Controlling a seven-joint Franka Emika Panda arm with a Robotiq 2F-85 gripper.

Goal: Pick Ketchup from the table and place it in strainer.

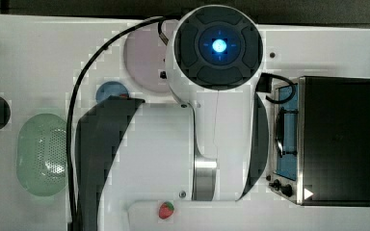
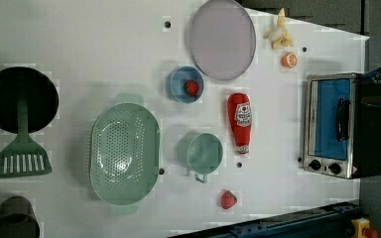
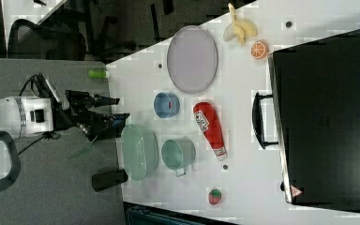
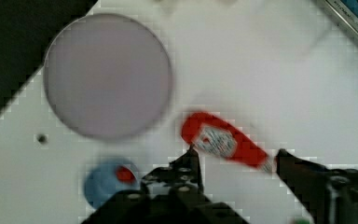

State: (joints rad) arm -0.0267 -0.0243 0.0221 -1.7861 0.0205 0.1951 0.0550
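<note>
White table (image 2: 104, 49), Ketchup (image 2: 240, 121), white label unreadable

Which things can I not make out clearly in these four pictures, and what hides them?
- Top view: the white robot arm covers the table's middle; the small round blue bowl peeks out partly.
- Wrist view: the red ketchup squeeze bottle is blurred; its label is unreadable.
- Right view: the strainer's holes are not visible.

Two strawberries (image 2: 192, 88), one Ketchup (image 2: 240, 121), one strainer (image 2: 124, 153), one cup (image 2: 204, 153).
</note>
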